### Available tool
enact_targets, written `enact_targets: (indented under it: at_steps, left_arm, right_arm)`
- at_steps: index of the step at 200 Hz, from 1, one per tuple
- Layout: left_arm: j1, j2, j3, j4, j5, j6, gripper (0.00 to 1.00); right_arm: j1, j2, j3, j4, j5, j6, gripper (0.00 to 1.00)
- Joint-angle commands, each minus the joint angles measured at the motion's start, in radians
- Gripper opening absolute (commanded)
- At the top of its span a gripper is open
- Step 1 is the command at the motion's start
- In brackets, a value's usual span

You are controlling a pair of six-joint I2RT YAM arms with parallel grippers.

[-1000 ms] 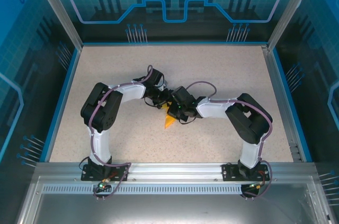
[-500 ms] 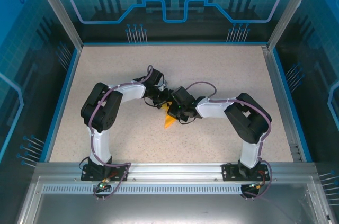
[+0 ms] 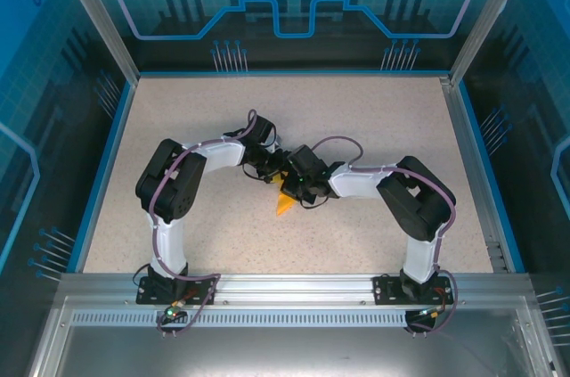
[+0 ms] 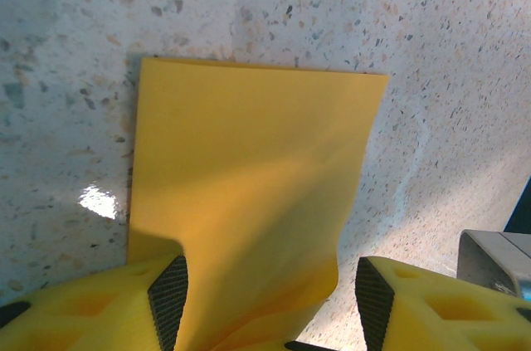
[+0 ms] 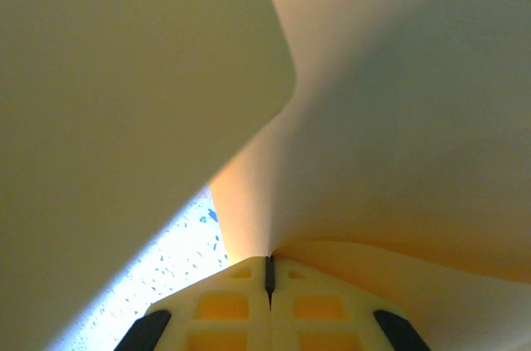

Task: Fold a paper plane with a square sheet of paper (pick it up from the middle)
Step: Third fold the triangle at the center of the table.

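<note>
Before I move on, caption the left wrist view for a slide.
Left jaws open astride the near end of the orange-yellow paper, its far end flat on the speckled table.

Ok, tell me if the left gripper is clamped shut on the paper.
No: the left gripper is open, with bare table showing beside the square sheet of paper between its jaws.

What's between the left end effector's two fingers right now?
The square sheet of paper: its near edge curls up between the fingers of the open left end effector. Left wrist view shows it.
</note>
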Motion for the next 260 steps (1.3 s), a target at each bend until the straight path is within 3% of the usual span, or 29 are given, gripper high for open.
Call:
enact_targets:
  at_steps: [1,119,191,213,260]
  left_arm:
    - [0.004,0.008,-0.001,-0.088,0.002,0.016,0.60]
    - [0.004,0.005,0.001,-0.094,0.006,0.017,0.60]
    - [0.028,-0.078,0.017,-0.100,-0.001,-0.001,0.60]
    - [0.060,-0.113,-0.002,-0.090,-0.006,-0.014,0.60]
    - [0.139,-0.178,-0.075,-0.068,-0.018,-0.033,0.61]
  right_arm:
    - [0.014,0.023,0.025,-0.046,0.003,-0.028,0.00]
    - [0.017,0.048,0.044,-0.073,-0.011,-0.058,0.00]
    - [0.016,0.060,0.042,-0.087,-0.011,-0.061,0.00]
    - [0.016,0.063,0.039,-0.091,-0.010,-0.060,0.07]
    - [0.012,0.049,0.016,-0.078,-0.011,-0.055,0.33]
